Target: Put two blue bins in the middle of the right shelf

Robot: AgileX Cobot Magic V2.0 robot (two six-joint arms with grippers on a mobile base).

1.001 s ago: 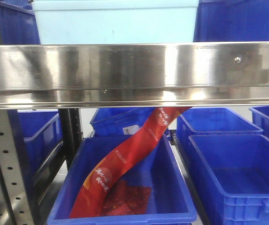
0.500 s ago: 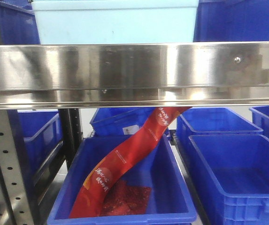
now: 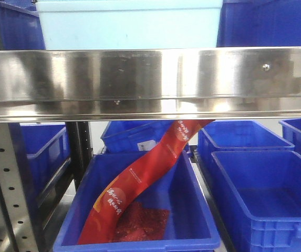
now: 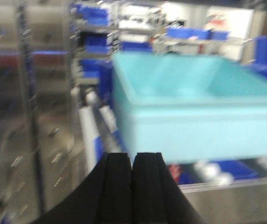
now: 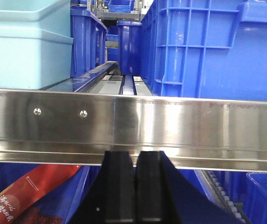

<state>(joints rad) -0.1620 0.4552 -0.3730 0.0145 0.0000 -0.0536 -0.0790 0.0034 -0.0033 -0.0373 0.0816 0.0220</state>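
1. A steel shelf rail (image 3: 150, 81) runs across the front view, with a pale cyan bin (image 3: 129, 23) on the shelf above it and dark blue bins either side.
2. Below the rail, a blue bin (image 3: 139, 202) holds a long red packet (image 3: 145, 176) leaning up from its floor toward the rail.
3. Just right of it stands another blue bin (image 3: 268, 197), with more blue bins behind.
4. The left gripper (image 4: 132, 161) has its black fingers pressed together, holding nothing, pointing at the pale cyan bin (image 4: 194, 107); this view is blurred.
5. The right gripper (image 5: 134, 161) is likewise closed and empty, just before the shelf rail (image 5: 133, 126), with a tall blue bin (image 5: 212, 46) above on the right.
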